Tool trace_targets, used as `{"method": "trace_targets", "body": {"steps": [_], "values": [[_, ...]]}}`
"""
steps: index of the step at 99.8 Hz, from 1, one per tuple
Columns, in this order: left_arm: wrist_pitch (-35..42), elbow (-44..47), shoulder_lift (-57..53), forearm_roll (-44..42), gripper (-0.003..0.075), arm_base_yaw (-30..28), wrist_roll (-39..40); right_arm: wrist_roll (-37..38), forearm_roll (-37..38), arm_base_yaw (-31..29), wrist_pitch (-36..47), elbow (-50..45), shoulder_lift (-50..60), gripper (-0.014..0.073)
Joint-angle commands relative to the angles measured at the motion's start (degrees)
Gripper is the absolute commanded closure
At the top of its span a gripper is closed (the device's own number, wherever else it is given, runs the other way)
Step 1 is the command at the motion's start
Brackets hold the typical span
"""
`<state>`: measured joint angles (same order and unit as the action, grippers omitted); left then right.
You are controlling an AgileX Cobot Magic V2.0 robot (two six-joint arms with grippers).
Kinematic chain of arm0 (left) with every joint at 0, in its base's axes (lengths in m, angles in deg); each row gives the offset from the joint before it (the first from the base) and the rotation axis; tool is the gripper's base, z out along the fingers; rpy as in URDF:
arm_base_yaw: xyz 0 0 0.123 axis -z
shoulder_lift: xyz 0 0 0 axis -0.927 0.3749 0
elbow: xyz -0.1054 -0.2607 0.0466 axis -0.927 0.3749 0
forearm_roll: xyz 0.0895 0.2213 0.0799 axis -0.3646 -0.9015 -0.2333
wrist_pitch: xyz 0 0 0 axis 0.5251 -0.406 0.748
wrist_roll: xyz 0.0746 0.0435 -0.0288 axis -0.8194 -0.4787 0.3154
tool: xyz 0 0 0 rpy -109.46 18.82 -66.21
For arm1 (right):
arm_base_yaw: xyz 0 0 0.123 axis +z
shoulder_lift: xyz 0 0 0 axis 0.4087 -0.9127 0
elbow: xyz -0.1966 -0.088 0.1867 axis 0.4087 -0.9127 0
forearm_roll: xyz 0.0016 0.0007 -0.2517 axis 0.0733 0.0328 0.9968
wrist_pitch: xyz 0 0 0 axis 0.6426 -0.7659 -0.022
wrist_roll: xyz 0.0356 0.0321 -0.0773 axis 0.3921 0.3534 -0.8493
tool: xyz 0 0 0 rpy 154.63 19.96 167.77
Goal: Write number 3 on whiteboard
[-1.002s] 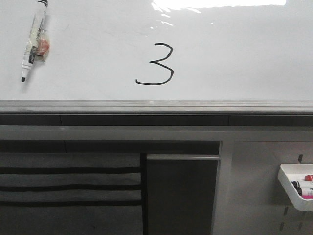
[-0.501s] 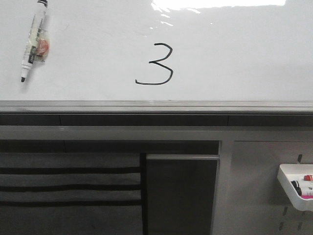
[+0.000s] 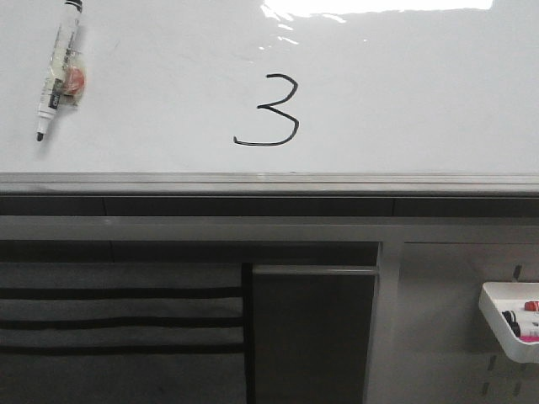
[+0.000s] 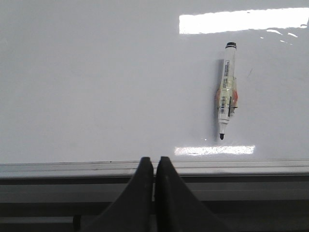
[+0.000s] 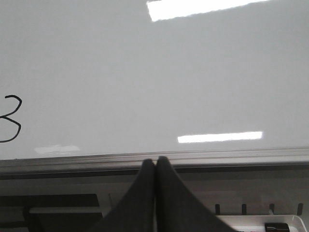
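The whiteboard point(image 3: 404, 93) fills the upper part of the front view, with a grey rail point(image 3: 269, 182) along its lower edge. A black hand-drawn number 3 point(image 3: 268, 110) is on it near the middle; part of it shows in the right wrist view point(image 5: 10, 118). An uncapped white marker point(image 3: 59, 69) lies on the board at the far left, also seen in the left wrist view point(image 4: 226, 90). My left gripper point(image 4: 154, 160) is shut and empty, below the board's rail. My right gripper point(image 5: 155, 160) is shut and empty, also below the rail. Neither arm shows in the front view.
A grey pegboard panel point(image 3: 438, 320) holds a white tray point(image 3: 510, 321) with coloured markers at the lower right. A dark panel point(image 3: 312, 332) and a slatted section point(image 3: 118, 320) lie below the rail.
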<state>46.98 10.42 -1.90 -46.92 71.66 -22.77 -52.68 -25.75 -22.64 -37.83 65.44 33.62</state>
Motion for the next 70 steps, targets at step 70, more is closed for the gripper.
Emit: {"method": "trace_targets", "body": {"steps": [70], "values": [[4.2,0.2,-1.8,0.0,0.0738,-0.1,0.6,10.1,9.8,-0.3,3.8,-1.1,1.2,0.0668]]}}
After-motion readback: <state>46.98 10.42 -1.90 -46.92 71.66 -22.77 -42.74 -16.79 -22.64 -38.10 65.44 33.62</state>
